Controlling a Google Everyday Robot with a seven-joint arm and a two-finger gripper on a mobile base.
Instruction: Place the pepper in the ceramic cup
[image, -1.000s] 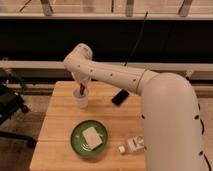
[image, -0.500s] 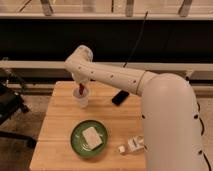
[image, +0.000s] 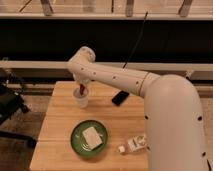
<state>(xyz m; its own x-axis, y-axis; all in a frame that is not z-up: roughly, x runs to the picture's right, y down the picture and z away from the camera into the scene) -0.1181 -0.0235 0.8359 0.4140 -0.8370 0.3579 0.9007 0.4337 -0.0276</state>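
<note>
From my one camera: the arm reaches over the wooden bench (image: 57, 117), its tool (image: 82, 85) poised directly above the white cup (image: 81, 100) near the back left. The dark red pepper (image: 82, 90) stands upright at the cup's mouth, right under the tool; I cannot tell whether the tool grips it. A green plate (image: 75, 139) sits nearer the front.

1. We see a wooden table (image: 59, 125) standing on a grey floor (image: 20, 157).
2. Behind the table, we see a white rail (image: 30, 65) under dark windows (image: 50, 40).
3. Left of the table stands a black chair (image: 9, 107).
4. The gripper (image: 81, 87) hangs over the table's far left part.
</note>
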